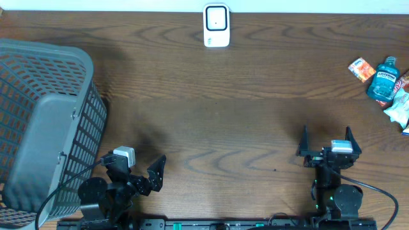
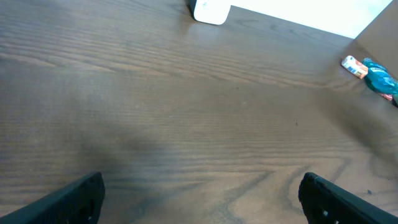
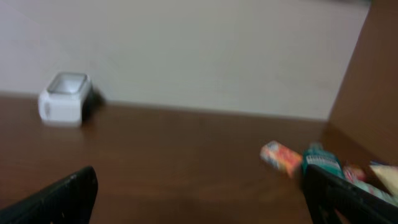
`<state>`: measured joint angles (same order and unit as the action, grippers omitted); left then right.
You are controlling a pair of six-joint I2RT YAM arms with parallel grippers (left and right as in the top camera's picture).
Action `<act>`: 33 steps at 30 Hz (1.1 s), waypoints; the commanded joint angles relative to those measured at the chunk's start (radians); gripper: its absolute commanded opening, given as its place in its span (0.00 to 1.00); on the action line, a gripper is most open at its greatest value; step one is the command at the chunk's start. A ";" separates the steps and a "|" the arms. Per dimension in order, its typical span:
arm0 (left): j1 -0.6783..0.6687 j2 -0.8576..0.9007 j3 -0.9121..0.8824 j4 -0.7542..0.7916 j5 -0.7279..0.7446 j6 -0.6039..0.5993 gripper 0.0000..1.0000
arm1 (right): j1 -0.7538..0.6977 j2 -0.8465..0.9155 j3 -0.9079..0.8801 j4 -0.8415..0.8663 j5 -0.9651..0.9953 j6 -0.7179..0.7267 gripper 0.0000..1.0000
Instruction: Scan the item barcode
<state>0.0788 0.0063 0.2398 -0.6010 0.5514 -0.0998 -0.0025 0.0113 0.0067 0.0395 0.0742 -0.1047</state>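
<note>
Brown wood-grain table (image 1: 223, 115) fills your overhead view, and nothing on it is in either arm's grasp.

Your left gripper (image 2: 202, 205) sits at the near edge, toward the left corner, with its jaws spread wide apart and nothing between them. In its wrist view only bare wood shows between the two dark fingers (image 2: 68, 202). Your right gripper (image 1: 326, 140) is at the near edge on the right side, pointing toward the far edge. Its jaws also stand fully apart and hold nothing.

The goods for scanning lie in a small cluster at the right edge, close to the far-right corner and well apart from both arms. A blue-green bottle (image 1: 384, 79) with a label lies flat there. An orange packet (image 1: 361, 68) lies just beside it on the side nearer the middle of the table. Some crumpled wrappers (image 1: 399, 105) lie just nearer than the bottle, cut off by the frame, so you probably can't count them from here.

The white scanner (image 1: 216, 25) stands at the middle of the far edge, well apart from the cluster. A grey slatted basket (image 1: 45, 128) takes up the left edge, and its near end is just beside your left arm.
</note>
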 commanded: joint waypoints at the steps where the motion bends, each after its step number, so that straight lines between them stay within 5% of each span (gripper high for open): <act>1: 0.005 -0.002 0.006 0.002 0.010 0.013 0.99 | 0.014 -0.007 -0.001 -0.076 0.033 -0.069 0.99; 33: 0.005 -0.002 0.006 0.002 0.009 0.013 0.99 | -0.082 -0.006 -0.001 -0.106 0.018 -0.069 0.99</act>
<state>0.0788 0.0063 0.2398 -0.6014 0.5518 -0.0998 -0.0772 0.0109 0.0067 -0.0628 0.0856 -0.1658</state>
